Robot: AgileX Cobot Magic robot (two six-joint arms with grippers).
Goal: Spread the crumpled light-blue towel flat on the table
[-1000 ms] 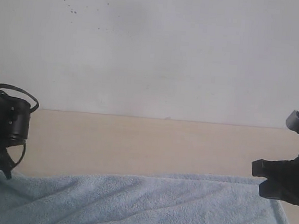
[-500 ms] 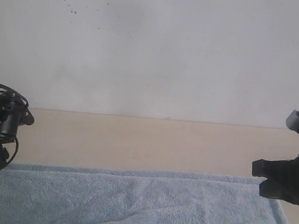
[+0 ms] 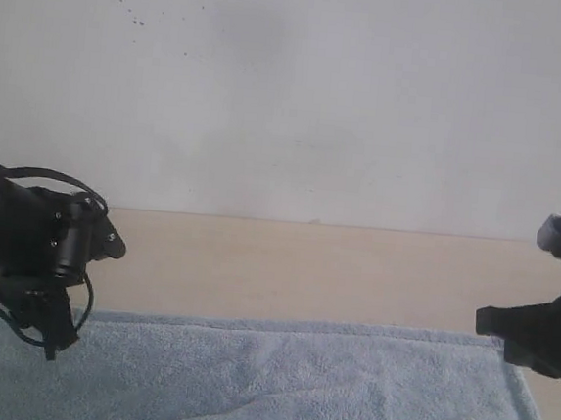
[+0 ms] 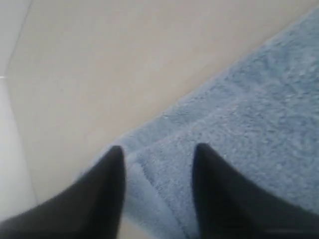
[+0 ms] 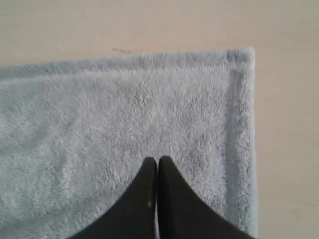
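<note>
Left claw: stands parted with nothing between its fingers, hangs over the left far corner of the towel, and straddles a small raised ridge in the pile near the edge. Probably sits there because that corner is the last spot not lying quite flat; cannot tell whether the fingertips touch the cloth.

Right claw: keeps both fingers pressed together with no cloth seen between them, and points at the pile just inside the hemmed border by the right far corner. Looks like a spot for pinning or smoothing rather than gripping; contact with the cloth cannot be told either.

Towel: lies on the tabletop with its far edge running nearly straight across, parallel to the back of the tabletop, and with both far corners out at the sides under the two claws. Shows only shallow creases low in the exterior view; near part is cut off by the picture.

Judged from this: mostly spread already, with the ridge at the left corner and those creases left to flatten.
</note>
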